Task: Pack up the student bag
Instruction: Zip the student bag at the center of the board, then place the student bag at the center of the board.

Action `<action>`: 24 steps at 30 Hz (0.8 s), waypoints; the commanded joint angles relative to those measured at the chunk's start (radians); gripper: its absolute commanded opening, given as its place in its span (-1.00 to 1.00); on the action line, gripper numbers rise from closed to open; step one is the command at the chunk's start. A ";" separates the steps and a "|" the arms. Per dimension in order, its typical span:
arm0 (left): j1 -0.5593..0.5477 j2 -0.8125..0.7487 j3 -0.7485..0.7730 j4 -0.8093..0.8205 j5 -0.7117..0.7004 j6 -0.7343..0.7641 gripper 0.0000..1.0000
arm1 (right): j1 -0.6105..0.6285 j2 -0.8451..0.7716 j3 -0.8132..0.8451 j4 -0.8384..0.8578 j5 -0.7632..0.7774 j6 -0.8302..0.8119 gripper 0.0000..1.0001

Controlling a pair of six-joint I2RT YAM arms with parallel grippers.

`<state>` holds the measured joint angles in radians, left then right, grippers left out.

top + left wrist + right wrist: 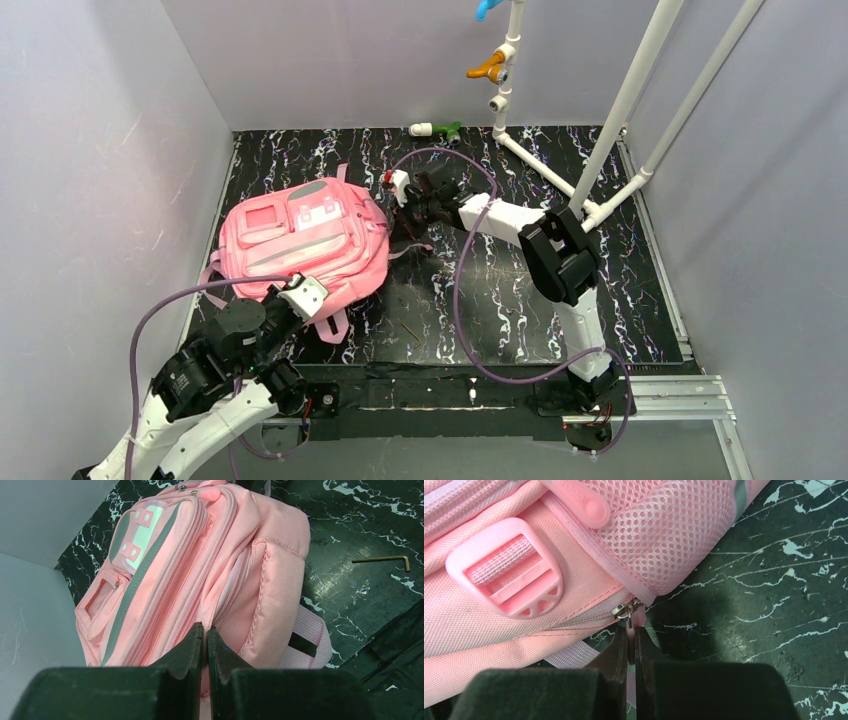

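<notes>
The student bag is a bright-pink backpack with grey stripes, lying front-up on the left of the black marbled table. My left gripper sits at the bag's near edge. In the left wrist view its jaws are shut on a fold of the bag's pink fabric by a zip seam. My right gripper is at the bag's right side. In the right wrist view it is shut on the zip pull tab, just below the metal slider and the mesh side pocket.
A small brass hex key lies on the table right of the bag, also visible from above. A white pipe frame with an orange valve and a green fitting stands at the back right. Grey walls enclose the table.
</notes>
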<state>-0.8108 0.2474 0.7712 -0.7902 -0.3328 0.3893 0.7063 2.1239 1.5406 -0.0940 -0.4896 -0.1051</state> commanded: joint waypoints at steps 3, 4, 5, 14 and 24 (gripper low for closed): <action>0.011 0.093 0.119 0.111 0.061 -0.070 -1.00 | -0.025 -0.003 0.055 -0.143 0.221 0.029 -0.41; 0.011 0.130 0.110 0.125 0.142 -0.107 -1.00 | -0.025 -0.025 0.044 -0.179 0.258 0.036 -0.19; 0.010 0.170 0.098 0.146 0.212 -0.138 -1.00 | -0.025 -0.049 0.027 -0.210 0.295 0.041 -0.02; 0.012 0.399 -0.010 0.292 0.575 -0.269 -0.24 | -0.066 -0.360 -0.197 -0.216 0.476 0.134 0.81; 0.066 0.573 0.236 0.083 -0.036 -0.572 0.76 | -0.013 -0.397 -0.301 0.276 -0.133 0.189 0.62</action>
<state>-0.7956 0.7273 0.8776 -0.5949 -0.0551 -0.0067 0.6415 1.7252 1.3212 -0.0914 -0.3515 0.1349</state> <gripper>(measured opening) 0.848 0.817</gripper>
